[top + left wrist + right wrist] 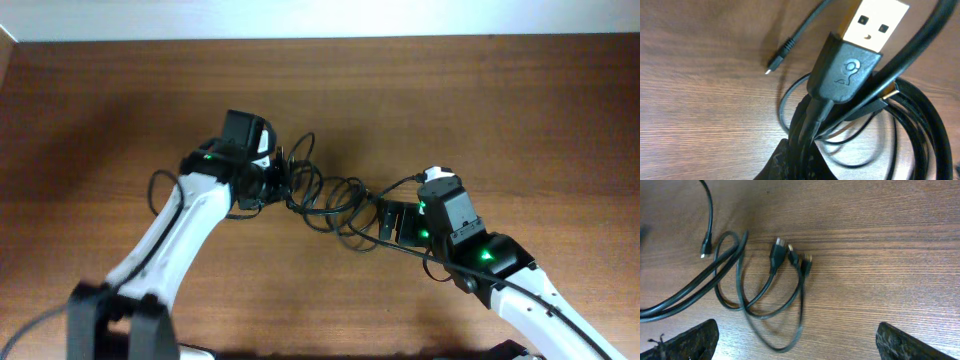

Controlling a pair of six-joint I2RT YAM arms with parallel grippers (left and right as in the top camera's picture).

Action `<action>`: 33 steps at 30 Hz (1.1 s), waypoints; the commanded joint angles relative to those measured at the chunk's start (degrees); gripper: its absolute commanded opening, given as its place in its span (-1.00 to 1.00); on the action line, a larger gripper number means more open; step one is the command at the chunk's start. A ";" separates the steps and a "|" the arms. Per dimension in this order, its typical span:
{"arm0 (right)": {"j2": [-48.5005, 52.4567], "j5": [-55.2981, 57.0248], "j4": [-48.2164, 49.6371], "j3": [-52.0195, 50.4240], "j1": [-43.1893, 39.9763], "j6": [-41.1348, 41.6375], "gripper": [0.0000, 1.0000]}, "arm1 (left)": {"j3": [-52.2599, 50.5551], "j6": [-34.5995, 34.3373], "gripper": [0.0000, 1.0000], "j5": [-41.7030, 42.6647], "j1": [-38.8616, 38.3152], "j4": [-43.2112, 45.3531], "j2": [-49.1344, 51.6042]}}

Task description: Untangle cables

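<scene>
Overhead view: left gripper [272, 182] clamps the cables [335, 198] as anchor; right gripper [382, 221], wide open and empty, hovers at right.

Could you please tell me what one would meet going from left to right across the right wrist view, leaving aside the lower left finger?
Small plug end → doubled loop of the cables → large plug → second plug → third plug → finger at lower right.
</scene>
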 commanded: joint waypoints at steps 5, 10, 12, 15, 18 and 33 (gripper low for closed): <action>-13.55 -19.93 2.89 3.13 0.22 -6.19 0.98 | 0.09 3.41 -1.00 -12.22 0.17 -1.05 -21.33; -14.49 -32.04 15.37 3.13 0.22 -1.77 0.98 | 0.09 -10.34 -1.00 -8.68 -0.76 -0.85 -21.90; -12.52 -33.35 20.81 3.13 0.33 2.97 0.98 | 0.09 -15.61 -1.00 -5.95 -0.76 -0.85 -21.90; -8.17 -33.77 21.55 3.10 2.25 2.05 0.98 | 0.09 -27.15 -1.00 -0.87 -0.76 -2.89 -21.90; -2.78 -38.18 26.95 3.10 4.04 1.84 0.98 | 0.07 -32.20 -1.00 -0.39 -0.74 -3.39 -21.90; 1.66 -37.13 29.20 3.10 5.09 1.81 -0.83 | 0.02 -32.83 -1.00 -1.18 -12.26 -4.46 -21.84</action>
